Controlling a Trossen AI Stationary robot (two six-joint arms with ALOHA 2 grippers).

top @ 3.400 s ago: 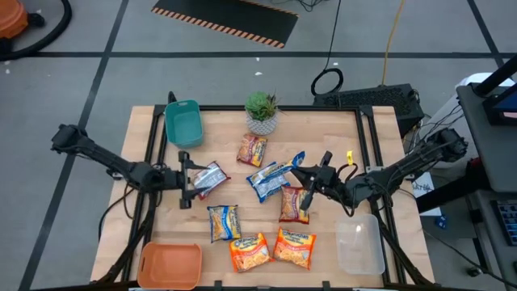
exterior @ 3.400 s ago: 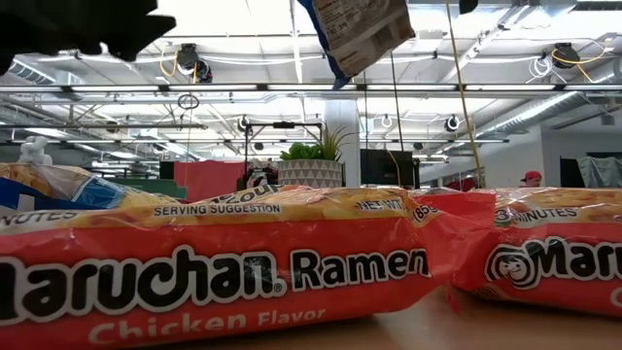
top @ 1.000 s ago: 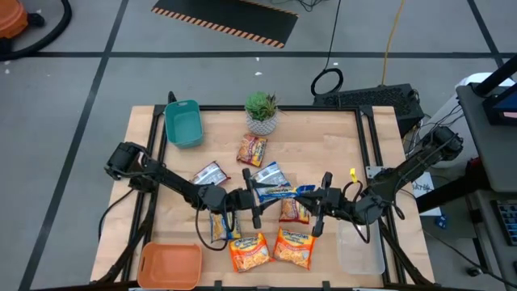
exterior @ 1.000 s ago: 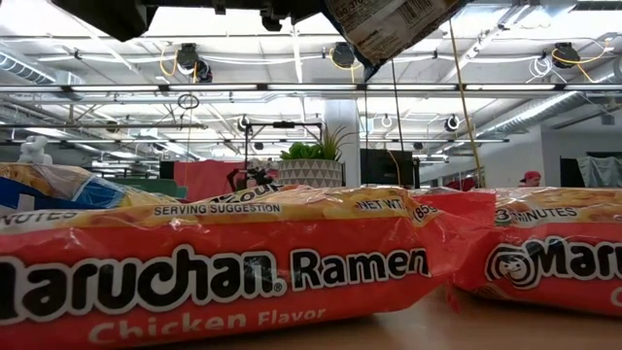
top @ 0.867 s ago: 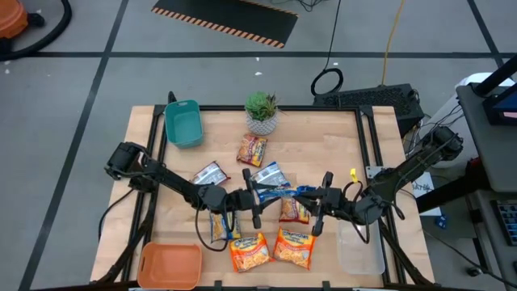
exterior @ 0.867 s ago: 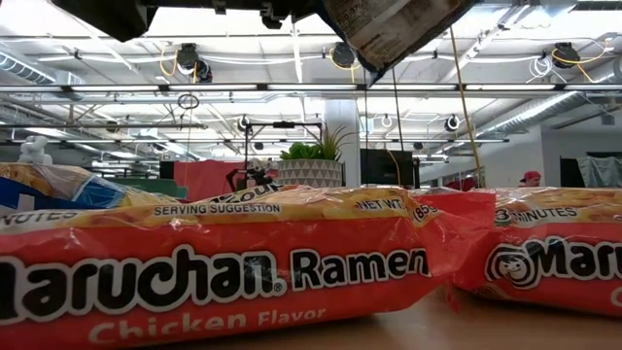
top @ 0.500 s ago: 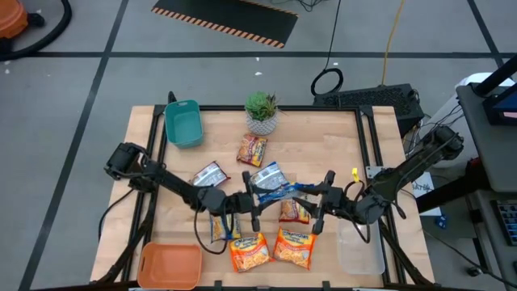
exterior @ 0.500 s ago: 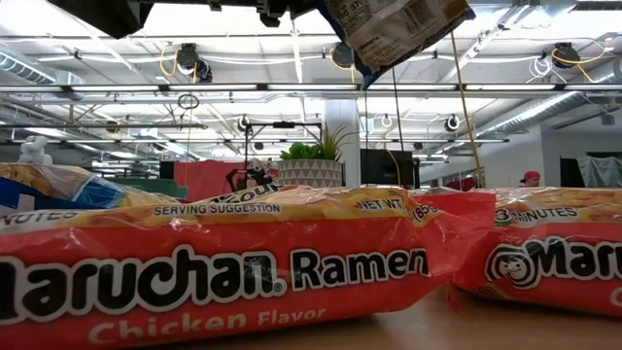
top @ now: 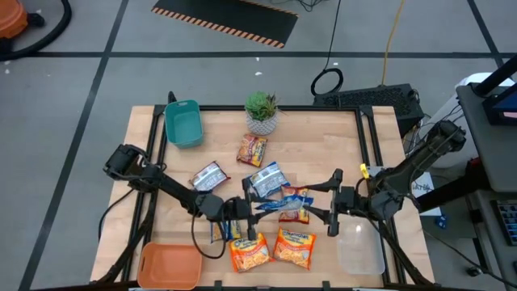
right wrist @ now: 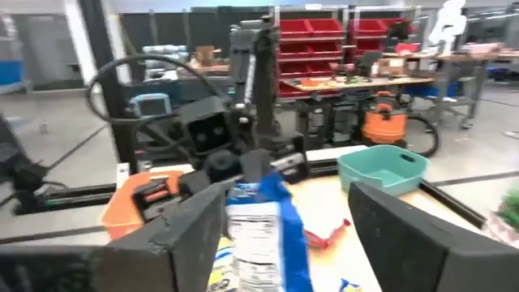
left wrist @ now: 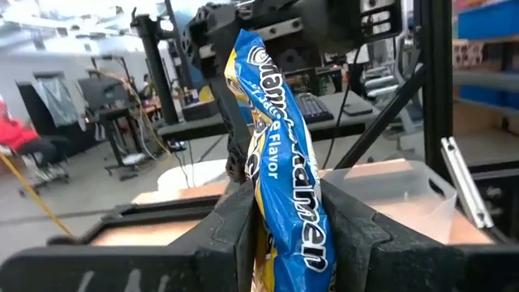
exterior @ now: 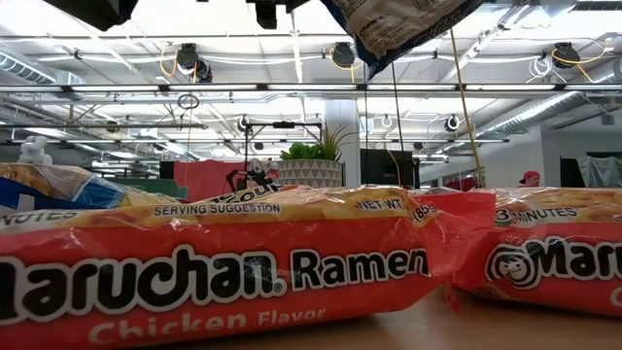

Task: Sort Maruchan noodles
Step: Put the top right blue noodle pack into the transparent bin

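I see the table (top: 153, 121) carrying the scattered Maruchan noodles, with a teal bin (top: 182, 123) far left, an orange bin (top: 170, 265) near left and a clear bin (top: 360, 250) near right.

The left gripper (top: 245, 208) is clamped on a blue-and-yellow packet (top: 265, 182) held in the air over the table centre; the left wrist view shows both fingers (left wrist: 231, 227) pressing its lower end. The right gripper (top: 333, 212) stands just right of it, jaws spread wide and holding nothing.

Risk, in my judgement: the grip takes only one end of a crinkly wrapper, so the packet can slip or swing during transfer. The open right gripper sits close enough to snag it.

Clearance: loose packets crowd the near centre, including the two orange packets (top: 271, 249). Bare table lies on the far right. The potted plant (top: 262, 112) obstructs the far centre.
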